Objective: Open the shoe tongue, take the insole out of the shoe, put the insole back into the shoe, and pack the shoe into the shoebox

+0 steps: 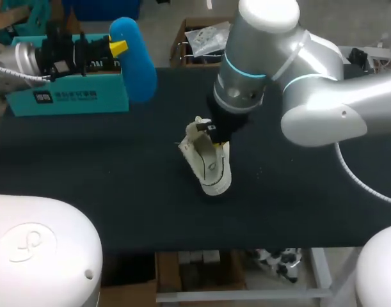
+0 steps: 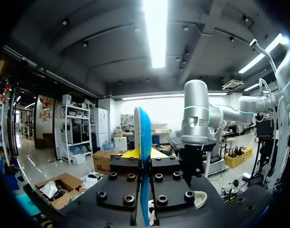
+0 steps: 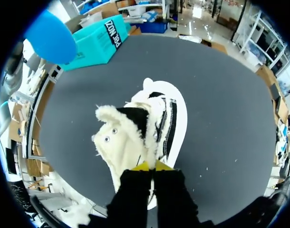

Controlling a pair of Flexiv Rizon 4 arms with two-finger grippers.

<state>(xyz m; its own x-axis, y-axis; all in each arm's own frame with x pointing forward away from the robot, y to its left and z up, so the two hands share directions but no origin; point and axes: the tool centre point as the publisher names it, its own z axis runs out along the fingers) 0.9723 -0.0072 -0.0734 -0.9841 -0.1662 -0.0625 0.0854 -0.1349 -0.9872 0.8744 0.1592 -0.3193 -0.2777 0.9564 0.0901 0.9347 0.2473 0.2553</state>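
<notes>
"What does the left gripper (image 1: 118, 47) hold?"

"Its jaws squeeze a bright blue soft insole (image 1: 136, 64) from both sides. The insole is up in the air, near one end of the teal cardboard shoebox (image 1: 67, 99)."

"And the right gripper (image 3: 152, 166)?"

"Its yellow tips are almost together. They pinch the fluffy cream tongue (image 3: 117, 137) of the white shoe with black trim (image 3: 172, 118)."

"Where is the shoe?"

"It sits in the middle of the dark grey table (image 1: 86, 160), well apart from the box at the far left side."
</notes>
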